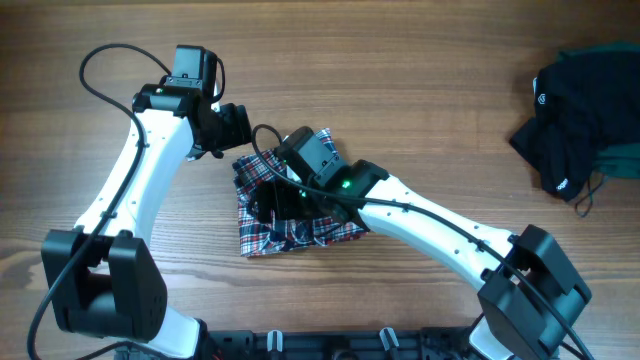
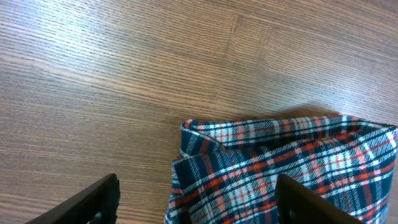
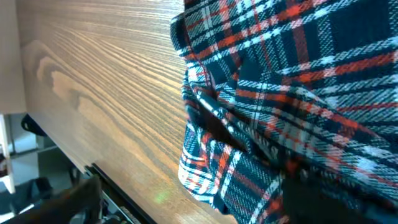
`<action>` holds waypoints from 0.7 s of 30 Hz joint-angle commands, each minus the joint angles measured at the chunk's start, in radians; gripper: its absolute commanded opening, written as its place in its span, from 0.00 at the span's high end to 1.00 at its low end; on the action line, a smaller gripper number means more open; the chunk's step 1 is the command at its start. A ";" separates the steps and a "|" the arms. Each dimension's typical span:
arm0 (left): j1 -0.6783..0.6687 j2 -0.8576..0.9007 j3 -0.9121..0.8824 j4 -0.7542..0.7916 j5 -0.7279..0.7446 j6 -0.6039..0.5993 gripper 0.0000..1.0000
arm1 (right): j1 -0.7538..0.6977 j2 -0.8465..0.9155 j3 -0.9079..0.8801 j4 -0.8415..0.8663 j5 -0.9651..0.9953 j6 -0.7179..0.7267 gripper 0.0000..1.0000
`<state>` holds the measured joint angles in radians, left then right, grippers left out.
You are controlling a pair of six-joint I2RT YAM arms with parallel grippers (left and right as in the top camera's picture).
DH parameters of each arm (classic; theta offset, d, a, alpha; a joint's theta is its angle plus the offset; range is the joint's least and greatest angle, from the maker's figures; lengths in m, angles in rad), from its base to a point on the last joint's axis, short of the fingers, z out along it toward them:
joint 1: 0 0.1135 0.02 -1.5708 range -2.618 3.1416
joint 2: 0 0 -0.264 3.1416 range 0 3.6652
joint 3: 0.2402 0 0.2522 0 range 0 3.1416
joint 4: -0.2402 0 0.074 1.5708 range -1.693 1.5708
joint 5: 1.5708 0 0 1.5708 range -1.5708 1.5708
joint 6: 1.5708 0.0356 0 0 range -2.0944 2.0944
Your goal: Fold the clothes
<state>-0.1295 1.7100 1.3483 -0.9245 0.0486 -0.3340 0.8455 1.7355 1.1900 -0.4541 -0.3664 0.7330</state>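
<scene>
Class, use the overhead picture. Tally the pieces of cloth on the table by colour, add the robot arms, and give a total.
plaid garment, red, navy and white: 1
black garment with small white logos: 1
dark green cloth, mostly hidden by the black one: 1
Robot arms, left arm and right arm: 2
Total: 5

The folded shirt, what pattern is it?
The shirt is red, navy, white plaid; clearest from left wrist.

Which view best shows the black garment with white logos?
Overhead: the black garment lies bunched at the picture's right edge, logos visible. Both wrist views show none of it; they show the red, navy and white plaid shirt and wooden tabletop.
</scene>
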 commanded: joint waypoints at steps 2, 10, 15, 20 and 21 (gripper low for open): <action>0.005 0.005 0.008 -0.003 -0.017 0.006 0.20 | 0.000 0.008 0.028 0.000 0.003 -0.012 0.01; 0.005 0.005 0.008 -0.012 -0.017 0.006 0.20 | -0.082 -0.073 0.235 -0.322 0.253 -0.165 0.00; 0.005 0.005 0.008 -0.013 -0.017 0.006 0.20 | -0.097 -0.005 0.206 -0.354 0.144 -0.165 0.13; 0.005 0.005 0.008 -0.027 -0.017 0.006 0.20 | -0.092 0.076 0.206 -0.408 0.096 -0.122 0.94; 0.005 0.005 0.008 -0.027 -0.017 0.006 0.20 | -0.092 0.088 0.206 -0.422 0.097 -0.115 0.96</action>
<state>-0.1295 1.7100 1.3487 -0.9447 0.0486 -0.3340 0.7483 1.7794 1.4086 -0.8551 -0.2401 0.5873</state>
